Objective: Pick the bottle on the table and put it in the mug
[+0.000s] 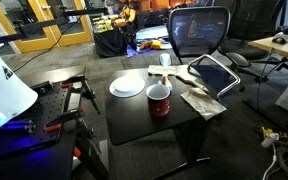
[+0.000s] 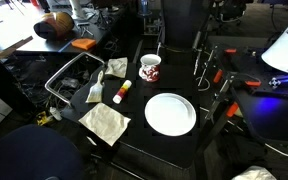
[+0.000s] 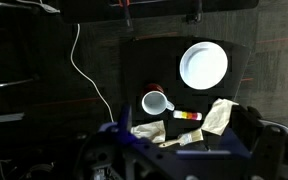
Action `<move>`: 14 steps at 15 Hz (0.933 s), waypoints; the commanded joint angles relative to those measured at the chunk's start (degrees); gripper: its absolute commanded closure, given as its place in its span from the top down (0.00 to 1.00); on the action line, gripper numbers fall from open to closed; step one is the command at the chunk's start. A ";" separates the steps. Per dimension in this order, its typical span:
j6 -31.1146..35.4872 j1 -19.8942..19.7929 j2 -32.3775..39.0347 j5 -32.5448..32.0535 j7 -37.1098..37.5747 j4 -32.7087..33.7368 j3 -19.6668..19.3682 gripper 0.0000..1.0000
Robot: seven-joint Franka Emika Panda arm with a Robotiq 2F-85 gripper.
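Observation:
The small whitish bottle [image 3: 188, 116] with a red and yellow band lies on its side on the black table [image 3: 144, 65], just beside the dark red mug [image 3: 156, 102]. The mug stands upright, showing its white inside and its handle. In an exterior view the bottle [image 2: 122, 91] lies between the mug [image 2: 150, 68] and a paintbrush [image 2: 94, 90]. The mug [image 1: 159, 100] also shows in an exterior view. My gripper [image 3: 184, 152] is a blurred dark shape high above the table, with its fingers wide apart and empty.
A white plate [image 3: 203, 65] [image 2: 171, 113] [image 1: 127, 86] lies on the table. Crumpled napkins [image 3: 221, 113] [image 2: 104, 122] and a paintbrush [image 3: 179, 140] lie near the bottle. An office chair [image 1: 199, 35] stands behind the table. A white cable [image 3: 84, 70] runs across the floor.

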 commanded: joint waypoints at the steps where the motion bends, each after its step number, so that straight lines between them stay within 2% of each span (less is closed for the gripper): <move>1: 3.20 1.81 3.40 -0.74 -3.33 1.22 0.57 1.00; 14: 25.58 10.57 16.62 -2.40 -21.93 1.48 1.76 1.00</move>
